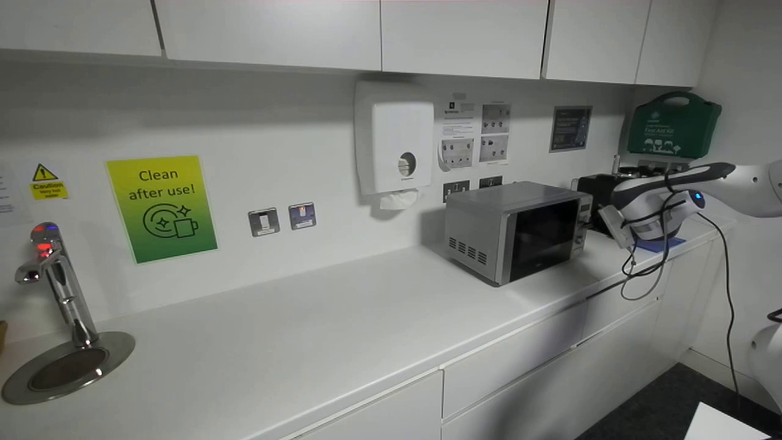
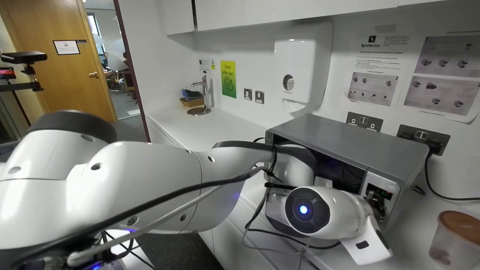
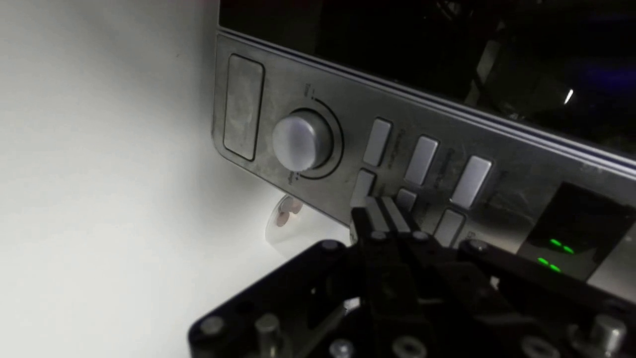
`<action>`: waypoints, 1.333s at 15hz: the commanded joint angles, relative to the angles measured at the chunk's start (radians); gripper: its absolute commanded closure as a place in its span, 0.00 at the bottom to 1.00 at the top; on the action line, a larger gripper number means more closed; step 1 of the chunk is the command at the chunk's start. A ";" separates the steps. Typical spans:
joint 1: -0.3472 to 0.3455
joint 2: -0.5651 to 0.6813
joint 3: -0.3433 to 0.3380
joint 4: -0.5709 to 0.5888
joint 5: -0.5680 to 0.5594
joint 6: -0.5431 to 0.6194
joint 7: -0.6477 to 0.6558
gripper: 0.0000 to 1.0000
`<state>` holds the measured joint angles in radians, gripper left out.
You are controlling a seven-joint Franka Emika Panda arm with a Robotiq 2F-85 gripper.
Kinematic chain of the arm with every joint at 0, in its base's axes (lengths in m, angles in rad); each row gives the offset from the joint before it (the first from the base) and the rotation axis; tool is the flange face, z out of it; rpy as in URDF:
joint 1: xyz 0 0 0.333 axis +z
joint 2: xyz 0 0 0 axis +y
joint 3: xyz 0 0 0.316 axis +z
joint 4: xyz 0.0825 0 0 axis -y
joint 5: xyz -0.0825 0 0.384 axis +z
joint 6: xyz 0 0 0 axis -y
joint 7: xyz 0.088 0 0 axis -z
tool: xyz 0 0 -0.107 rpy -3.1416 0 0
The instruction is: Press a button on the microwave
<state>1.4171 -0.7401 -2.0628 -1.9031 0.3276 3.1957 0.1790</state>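
The silver-grey microwave (image 1: 476, 211) stands on the counter and also shows in an exterior view (image 2: 348, 146), with the arm in front of its window. In the wrist view its control strip (image 3: 278, 171) fills the middle, with a round knob (image 3: 298, 141), several grey buttons (image 3: 421, 160) and a dark display (image 3: 571, 233) with green marks. My gripper (image 3: 386, 200) is shut and empty. Its fingertips are over the lower button row, between a left button (image 3: 363, 186) and a small middle button (image 3: 406, 199), partly covering them. I cannot tell whether they touch the panel.
A clear tub with an orange-brown lid (image 2: 459, 240) stands beside the microwave's control side. A black appliance (image 1: 599, 189) is behind the arm. A white wall dispenser (image 1: 400, 140) hangs above the counter (image 1: 317, 330). Loose cables (image 1: 654, 287) hang from the arm at the counter's front edge.
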 commanded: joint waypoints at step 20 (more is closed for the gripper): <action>0.044 -0.012 0.027 0.011 -0.027 0.072 0.022 1.00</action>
<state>1.4243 -0.7402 -2.0623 -1.9069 0.3189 3.2144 0.1791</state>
